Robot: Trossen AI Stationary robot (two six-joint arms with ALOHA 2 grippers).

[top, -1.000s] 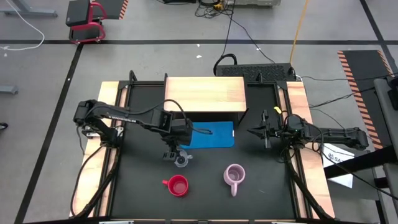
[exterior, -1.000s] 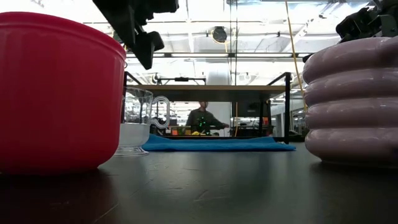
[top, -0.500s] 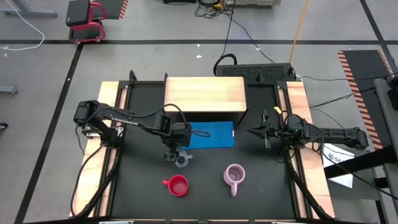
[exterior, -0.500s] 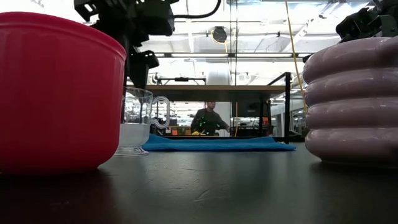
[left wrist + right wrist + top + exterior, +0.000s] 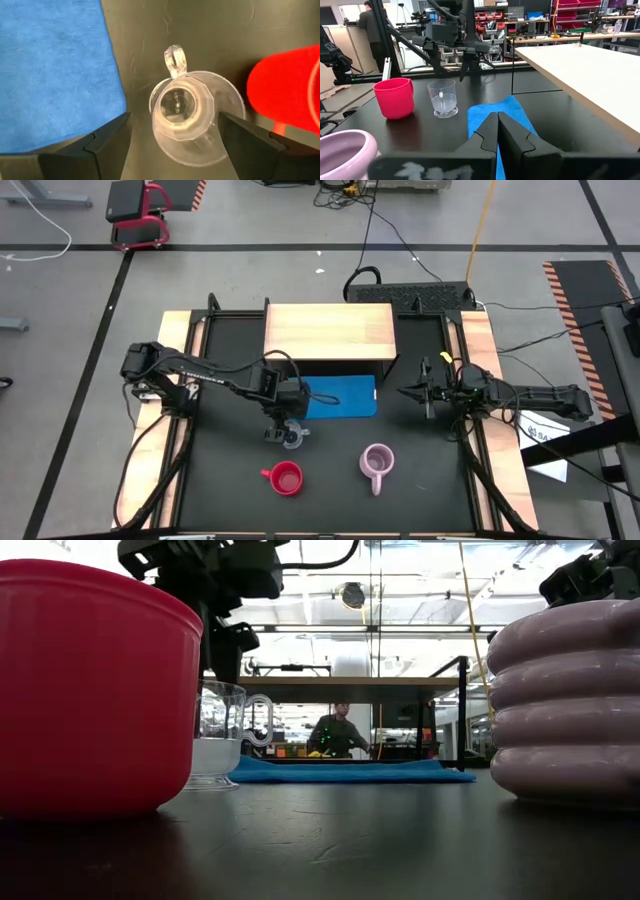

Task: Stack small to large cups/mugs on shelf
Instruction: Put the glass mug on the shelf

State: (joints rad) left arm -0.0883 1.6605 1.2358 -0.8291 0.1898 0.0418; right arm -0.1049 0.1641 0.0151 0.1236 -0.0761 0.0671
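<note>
Left gripper [image 5: 172,145] spread wide, hovering right over the glass cup [image 5: 182,112] at frame center, beside the blue mat [image 5: 55,70] — looks light, slick, breakable. Best pinched across the rim, gently. Right gripper [image 5: 497,131] pressed together, parked at right.

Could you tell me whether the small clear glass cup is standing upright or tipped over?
Upright: the glass cup stands on its base with its mouth facing up, and the open left tool looks straight down into it.
</note>
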